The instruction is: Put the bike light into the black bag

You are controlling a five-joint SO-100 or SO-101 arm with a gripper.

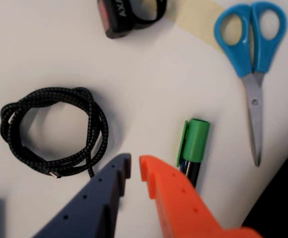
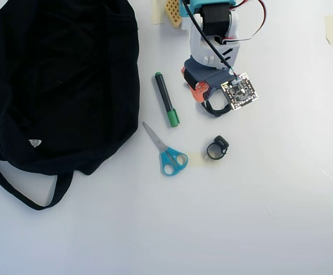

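The bike light, a tiny black block with a round black strap loop, is lying on the white table, just right of a small patch of tan tape and well apart from the bag. In the wrist view it is sitting at the far edge, half cut off. It is looking light and small: the block should be stiff plastic, probably smooth and a little slippery, while the loop looks rubbery and would likely squash or slide out. I would take it across the block's flat sides, not by the strap.

The gripper, with one dark blue finger and one orange finger, is hanging above the table near the coiled black braided cable, its fingers parted by only a narrow gap and holding nothing. It would need to spread wider to span the block.

Left of the light in the overhead view, the blue-handled scissors are lying, and beyond them the black marker with a green cap. The big soft black fabric bag is filling the far left, its strap trailing toward the near edge.
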